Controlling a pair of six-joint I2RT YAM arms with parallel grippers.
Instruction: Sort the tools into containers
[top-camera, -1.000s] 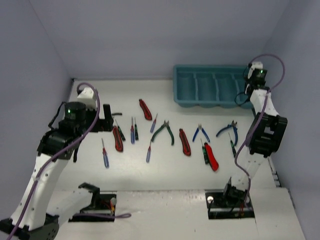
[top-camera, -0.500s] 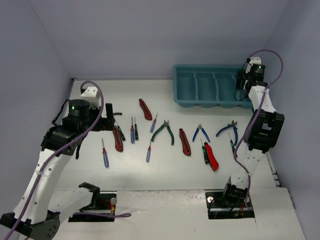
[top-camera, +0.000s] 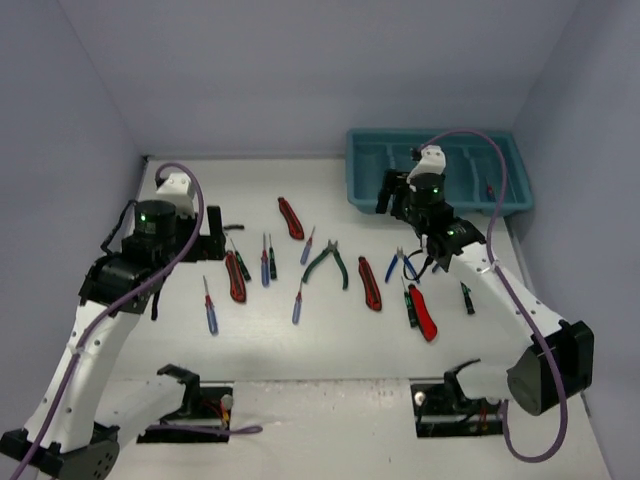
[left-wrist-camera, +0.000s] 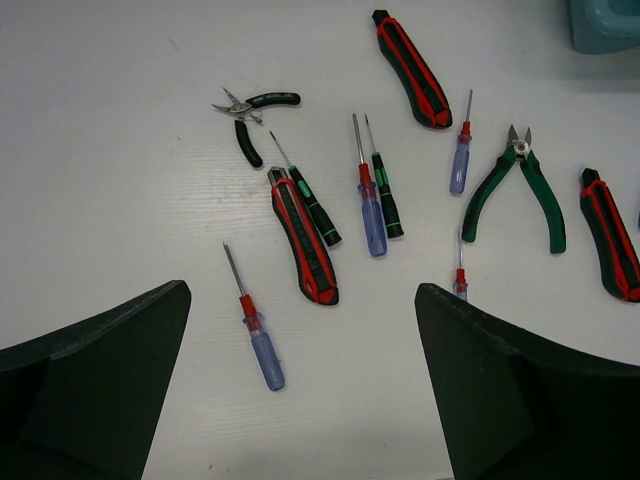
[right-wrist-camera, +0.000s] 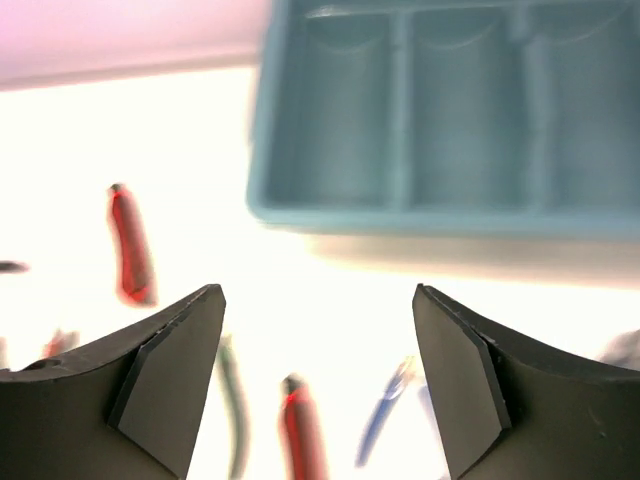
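The tools lie scattered on the white table: red-and-black utility knives (top-camera: 290, 218) (left-wrist-camera: 303, 240), green pliers (top-camera: 328, 262) (left-wrist-camera: 525, 185), blue pliers (top-camera: 403, 265) and thin screwdrivers (top-camera: 210, 307) (left-wrist-camera: 258, 340). The containers are the compartments of the teal tray (top-camera: 365, 190) (right-wrist-camera: 330, 215) at the back right. A thin red-handled tool (top-camera: 488, 185) lies in its rightmost compartment. My left gripper (top-camera: 222, 232) (left-wrist-camera: 300, 400) hangs open above the left cluster, holding nothing. My right gripper (top-camera: 395, 200) (right-wrist-camera: 318, 390) is open and empty over the table just in front of the tray's left end; its view is blurred.
Small black-handled pliers (left-wrist-camera: 250, 110) lie at the far left of the spread. Pale blue walls close the table on the left, back and right. My right arm (top-camera: 480, 270) stretches over the tools at the right.
My right arm has swung from the tray's right end leftward and forward to the tray's left front, and its jaws have opened. The left arm shifted only slightly.
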